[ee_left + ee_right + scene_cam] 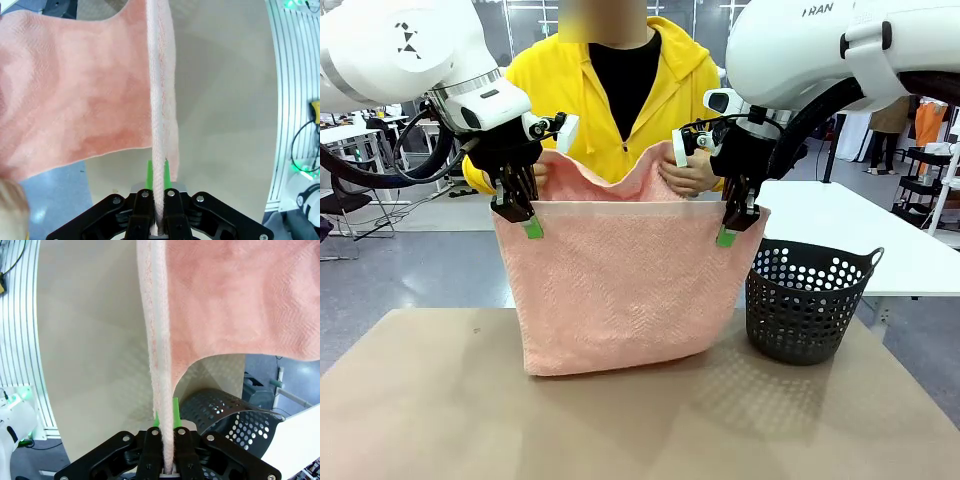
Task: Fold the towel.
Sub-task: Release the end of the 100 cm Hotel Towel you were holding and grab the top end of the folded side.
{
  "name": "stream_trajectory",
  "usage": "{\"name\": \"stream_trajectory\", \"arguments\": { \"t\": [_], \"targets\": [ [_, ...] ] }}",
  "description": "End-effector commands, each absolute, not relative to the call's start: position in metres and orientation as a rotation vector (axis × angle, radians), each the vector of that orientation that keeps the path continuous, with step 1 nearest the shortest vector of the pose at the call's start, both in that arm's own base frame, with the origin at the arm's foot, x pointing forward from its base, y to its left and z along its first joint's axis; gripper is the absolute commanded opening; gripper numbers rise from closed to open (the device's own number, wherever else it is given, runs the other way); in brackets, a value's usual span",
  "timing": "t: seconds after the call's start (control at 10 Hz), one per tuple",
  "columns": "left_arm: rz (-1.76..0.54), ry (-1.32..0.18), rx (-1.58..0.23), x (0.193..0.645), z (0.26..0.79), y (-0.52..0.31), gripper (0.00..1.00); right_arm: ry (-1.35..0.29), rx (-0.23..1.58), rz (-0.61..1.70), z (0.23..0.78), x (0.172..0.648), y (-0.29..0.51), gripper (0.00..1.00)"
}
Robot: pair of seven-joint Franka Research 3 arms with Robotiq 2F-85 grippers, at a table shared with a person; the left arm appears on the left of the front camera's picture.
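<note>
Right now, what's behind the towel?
A person in yellow stands behind the towel, both hands gripping its far edge. The cloth covers their waist and part of the table.

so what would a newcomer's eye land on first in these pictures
The light salmon-pink fluffy terry towel hangs like a curtain mid-picture, pinched at its upper corners by the left gripper and right gripper. Behind it a person in a yellow hooded top holds the far edge; a dark perforated basket stands at its right.

Even indoor light (wrist edges warped)
</note>
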State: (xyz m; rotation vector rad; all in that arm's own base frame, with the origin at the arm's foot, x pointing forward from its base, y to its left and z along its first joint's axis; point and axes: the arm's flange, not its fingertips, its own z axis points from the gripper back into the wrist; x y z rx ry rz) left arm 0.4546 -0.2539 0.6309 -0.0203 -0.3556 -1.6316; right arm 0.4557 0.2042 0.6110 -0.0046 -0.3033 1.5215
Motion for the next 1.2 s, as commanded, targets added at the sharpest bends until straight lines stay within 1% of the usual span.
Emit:
{"name": "stream_trajectory", "arguments": {
  "t": [0.0,1.1],
  "targets": [
    [-1.633,-0.352,-0.009,0.4556,0.632,-0.253,0.0,-0.304,-0.006,1.528,0.6112,0.4555,0.2052,0.0],
    [-1.633,-0.352,-0.009,0.4556,0.632,-0.253,0.0,-0.304,-0.006,1.528,0.6112,0.4555,0.2052,0.0]
  ]
}}
